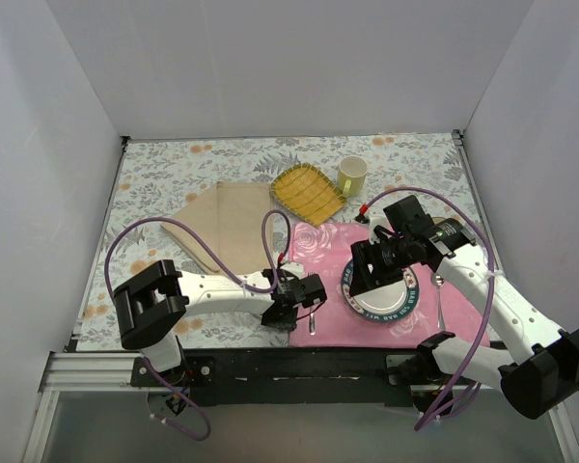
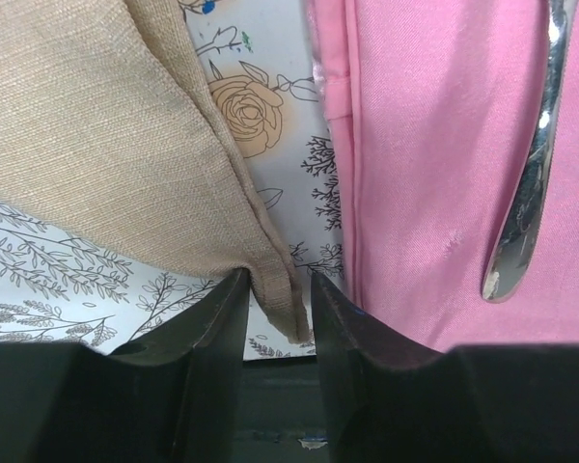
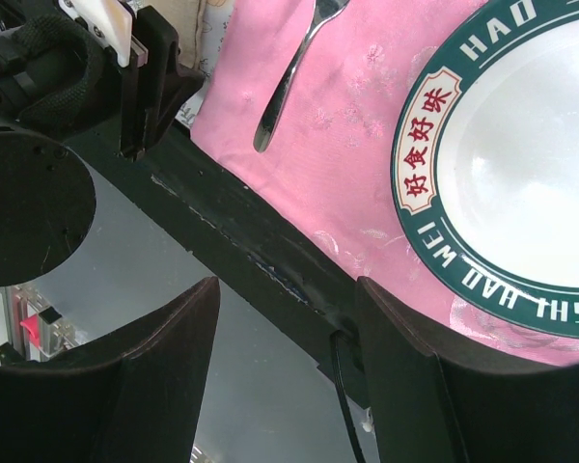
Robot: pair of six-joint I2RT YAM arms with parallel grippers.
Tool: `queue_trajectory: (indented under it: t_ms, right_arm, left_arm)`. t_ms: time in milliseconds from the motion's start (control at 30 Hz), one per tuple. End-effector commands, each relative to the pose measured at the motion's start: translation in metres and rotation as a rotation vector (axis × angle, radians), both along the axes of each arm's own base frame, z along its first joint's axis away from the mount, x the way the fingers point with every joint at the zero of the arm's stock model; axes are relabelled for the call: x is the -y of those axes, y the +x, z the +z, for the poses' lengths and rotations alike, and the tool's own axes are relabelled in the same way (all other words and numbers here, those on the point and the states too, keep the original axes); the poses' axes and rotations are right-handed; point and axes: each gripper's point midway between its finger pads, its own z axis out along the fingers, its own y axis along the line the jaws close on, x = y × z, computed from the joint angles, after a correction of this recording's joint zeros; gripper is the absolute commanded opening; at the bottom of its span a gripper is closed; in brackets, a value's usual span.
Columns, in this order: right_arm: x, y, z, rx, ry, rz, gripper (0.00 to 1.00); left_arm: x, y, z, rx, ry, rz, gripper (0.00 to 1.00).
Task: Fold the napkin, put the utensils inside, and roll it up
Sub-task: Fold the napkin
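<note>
The left arm [image 1: 212, 287] and the right arm [image 1: 510, 307] were built alike, with white tubular links joined by blocky black housings. A purple cable [image 1: 125, 241] looped along each. The left end effector [image 1: 284, 316] and right end effector [image 1: 371, 274] were black, with matte, smoothly contoured fingers [image 2: 212, 357].

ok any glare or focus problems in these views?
Top external: even, soft light, no harsh shadows. Left wrist: napkin weave sharp, glare streaks along the utensil, left end effector fingers dark, little detail. Right wrist: plate centre washed out to near white, right end effector fingers soft and underexposed.
</note>
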Motion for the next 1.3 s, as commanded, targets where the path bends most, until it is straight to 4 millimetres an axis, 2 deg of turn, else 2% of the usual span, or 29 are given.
queue_trajectory:
  t_ms: [0,133,267,500,533,600,867,1067,1267]
  right_arm:
    - [0.0,-0.003,0.004,0.011,0.015,0.017,0.67]
    - [-0.001,-0.002,0.004,0.01,0.014,0.015,0.67]
    - [-0.001,-0.001,0.002,0.011,0.011,0.015,0.67]
    - [-0.001,-0.001,0.002,0.011,0.008,0.015,0.66]
    - [-0.001,-0.001,0.002,0.013,0.009,0.015,0.66]
    - [0.0,-0.001,0.001,0.013,0.006,0.013,0.66]
    - [0.0,0.0,0.0,0.01,0.005,0.01,0.67]
    - [-0.002,0.003,0.003,0.015,0.01,0.008,0.67]
    - [-0.004,0.006,0.004,0.016,0.007,-0.001,0.67]
  left_arm:
    - [0.0,-0.003,0.003,-0.007,-0.035,0.003,0.34]
    - [0.003,-0.009,0.001,-0.038,-0.054,-0.006,0.39]
    - [0.0,-0.013,-0.005,-0.057,-0.045,-0.013,0.39]
    - [-0.013,-0.014,-0.017,-0.062,0.021,-0.013,0.24]
    - [-0.012,-0.013,-0.015,-0.059,0.025,-0.014,0.19]
    - [-0.012,-0.01,-0.011,-0.045,0.027,-0.014,0.17]
    - [-0.012,0.011,0.032,0.045,0.01,0.019,0.0]
    - [-0.031,0.042,0.063,0.075,-0.055,0.118,0.0]
    - [-0.064,0.104,0.097,0.151,-0.13,0.236,0.0]
